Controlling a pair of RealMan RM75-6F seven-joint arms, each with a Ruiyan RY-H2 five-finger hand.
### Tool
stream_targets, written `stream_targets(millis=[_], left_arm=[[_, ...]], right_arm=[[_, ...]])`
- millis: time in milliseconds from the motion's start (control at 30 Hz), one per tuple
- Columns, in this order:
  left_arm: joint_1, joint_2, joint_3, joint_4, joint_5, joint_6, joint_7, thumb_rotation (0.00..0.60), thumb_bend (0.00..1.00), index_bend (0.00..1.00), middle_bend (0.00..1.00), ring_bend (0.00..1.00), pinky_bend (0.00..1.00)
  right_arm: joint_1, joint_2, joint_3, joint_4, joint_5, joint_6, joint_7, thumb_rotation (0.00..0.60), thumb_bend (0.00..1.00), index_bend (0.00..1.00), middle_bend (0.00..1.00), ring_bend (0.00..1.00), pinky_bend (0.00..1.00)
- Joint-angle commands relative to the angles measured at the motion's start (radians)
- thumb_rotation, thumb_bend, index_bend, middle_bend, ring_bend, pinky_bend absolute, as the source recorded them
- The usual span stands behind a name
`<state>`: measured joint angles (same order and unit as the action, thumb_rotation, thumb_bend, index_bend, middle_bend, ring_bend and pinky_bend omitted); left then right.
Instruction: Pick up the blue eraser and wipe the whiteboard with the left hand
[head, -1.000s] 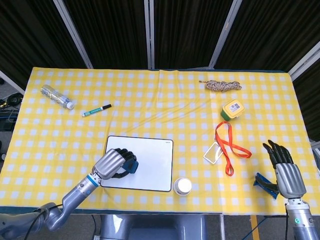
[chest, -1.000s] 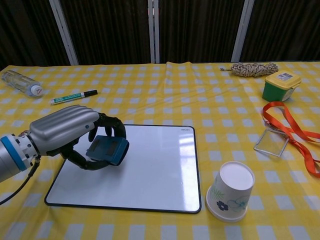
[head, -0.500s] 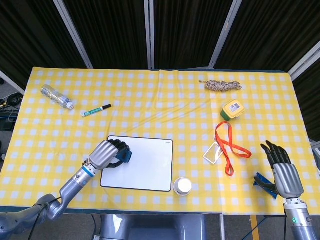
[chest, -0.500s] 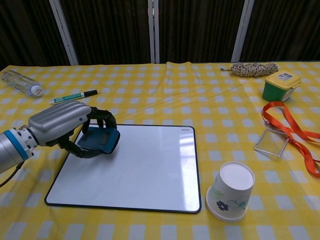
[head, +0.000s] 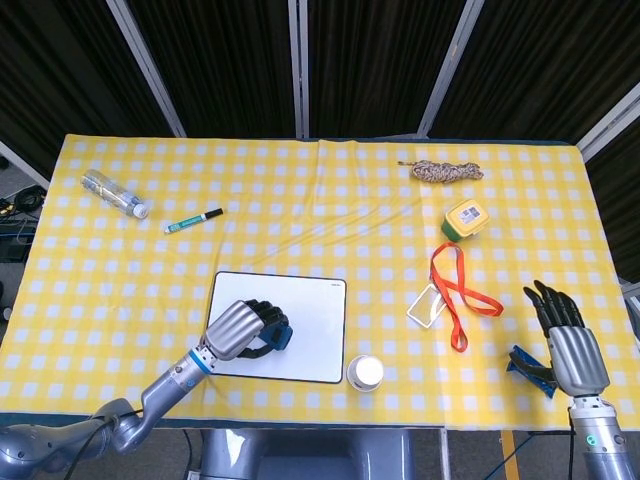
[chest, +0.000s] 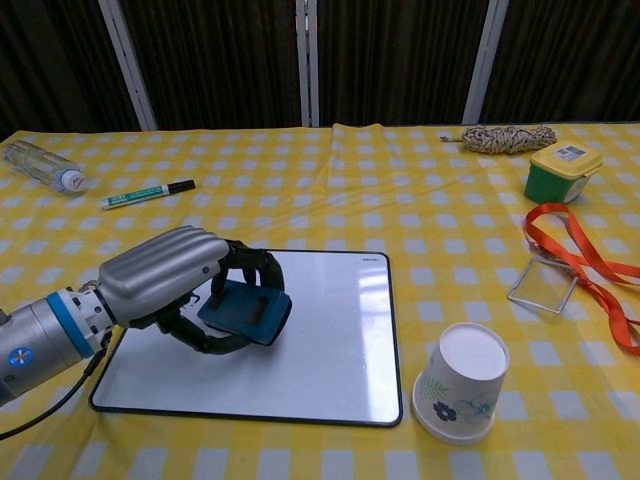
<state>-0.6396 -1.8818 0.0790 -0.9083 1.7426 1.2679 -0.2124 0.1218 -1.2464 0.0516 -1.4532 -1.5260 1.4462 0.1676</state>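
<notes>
The left hand (chest: 165, 280), a silver-backed unit with black fingers (chest: 250, 268), grips the blue rectangular eraser (chest: 245, 312) with its fingers curled around it. The eraser is held tilted over the left-central area of the white rectangular black-framed whiteboard (chest: 330, 340); contact with the board surface cannot be confirmed. The whiteboard lies flat near the front edge of the worktop (head: 330, 210), which is covered in a yellow-and-white checked cloth. An upturned white paper cup (chest: 460, 382) stands just beside the board's front right corner. The right hand (head: 568, 335) hovers near the front right corner of the worktop, its fingers extended, slightly apart and holding nothing. A green-and-black marker pen (head: 194, 220) and a clear plastic bottle (head: 113, 193) lie toward the rear left corner.
</notes>
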Motion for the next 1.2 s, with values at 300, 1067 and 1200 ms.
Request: stream_targets(millis=[300, 1067, 1200], left_arm=[[0.003, 0.008, -0.025, 0.106, -0.047, -0.026, -0.025, 0.6, 0.62, 0.8, 0.61, 0.57, 0.53], [-0.022, -0.061, -0.025, 0.124, -0.023, 0.027, -0.063, 0.6, 0.62, 0.8, 0.61, 0.57, 0.53], [-0.028, -0.062, -0.027, 0.105, -0.021, 0.026, -0.052, 0.6, 0.62, 0.8, 0.61, 0.57, 0.53]], right_arm=[[0.0, -0.002, -0.003, -0.002, -0.007, 0.001, -0.005, 0.6, 0.06, 0.02, 0.0, 0.0, 0.0], [-0.001, 0.001, 0.003, 0.0, 0.002, 0.003, 0.003, 0.6, 0.07, 0.02, 0.0, 0.0, 0.0], [-0.002, 0.002, 0.003, 0.0, 0.0, 0.006, 0.005, 0.6, 0.06, 0.02, 0.0, 0.0, 0.0]])
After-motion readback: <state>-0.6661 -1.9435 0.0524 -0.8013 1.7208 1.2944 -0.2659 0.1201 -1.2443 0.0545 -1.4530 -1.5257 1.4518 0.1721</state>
